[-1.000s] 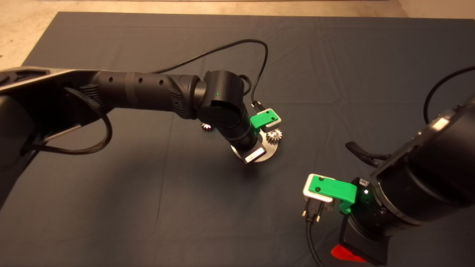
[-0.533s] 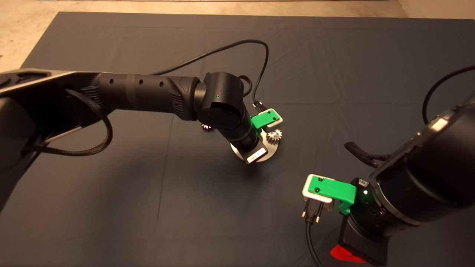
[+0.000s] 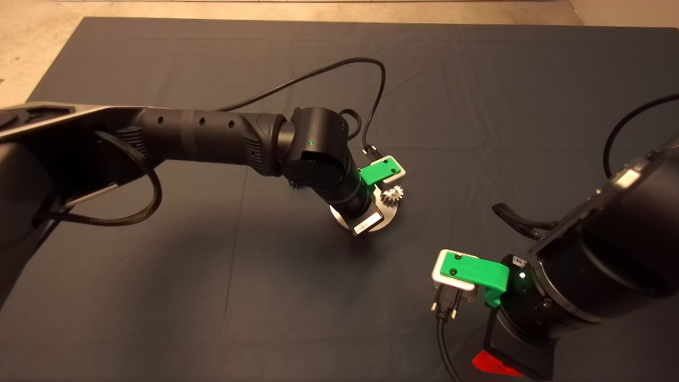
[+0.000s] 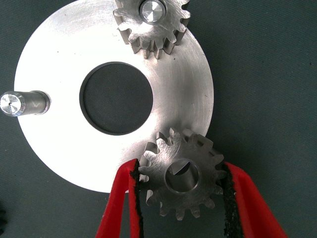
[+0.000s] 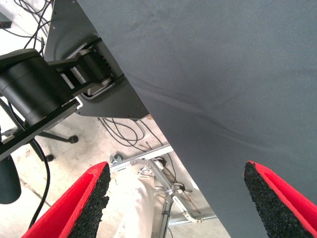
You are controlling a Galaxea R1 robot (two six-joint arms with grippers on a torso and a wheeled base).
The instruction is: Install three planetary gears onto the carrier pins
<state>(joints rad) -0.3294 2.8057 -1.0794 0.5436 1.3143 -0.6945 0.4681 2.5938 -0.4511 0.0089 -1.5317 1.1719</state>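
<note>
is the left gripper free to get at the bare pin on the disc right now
Probably not yet: the left gripper is shut on a gear. The bare pin itself stands uncovered, nothing around it.

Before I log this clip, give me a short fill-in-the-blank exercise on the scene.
1. The left hand grips a small silvery toothed metal gear between its two ____ fingers.
2. On the flat round silver disc, ____ gear already sits on a pin.
3. The bare silver pin carries ____ gear.
4. The right hand, parked at the mat's lower right, has its fingers ____.

Missing words: red; one; no; open
</note>
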